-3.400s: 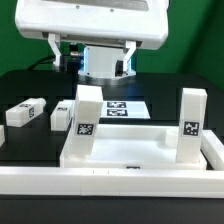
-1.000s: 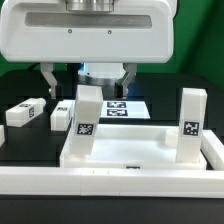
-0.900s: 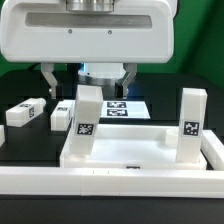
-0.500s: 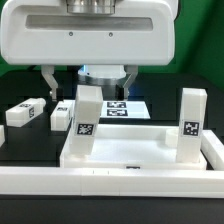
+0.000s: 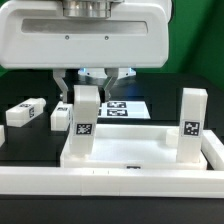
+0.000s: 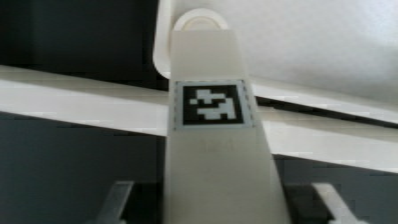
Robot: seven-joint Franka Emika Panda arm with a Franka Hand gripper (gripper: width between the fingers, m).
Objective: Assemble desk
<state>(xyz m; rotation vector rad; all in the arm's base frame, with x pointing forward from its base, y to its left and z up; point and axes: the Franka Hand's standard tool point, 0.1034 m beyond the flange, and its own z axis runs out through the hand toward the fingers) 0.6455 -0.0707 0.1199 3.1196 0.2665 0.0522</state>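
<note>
Astride upright leg [image 5: 88, 112], fingers [image 5: 64, 88] (half-open, contact unclear)

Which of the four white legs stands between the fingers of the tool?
The upright leg at the exterior view's left. The tool straddles its top; the other upright leg stands free, and two legs lie on the table.

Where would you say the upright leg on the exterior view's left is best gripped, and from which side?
Grip the upright leg near its top, coming straight down from above, with a finger on each flat side face. It stands vertical with its foot seated in the tabletop, so only the upper part is free, and its parallel sides should give a steady pinch.
</note>
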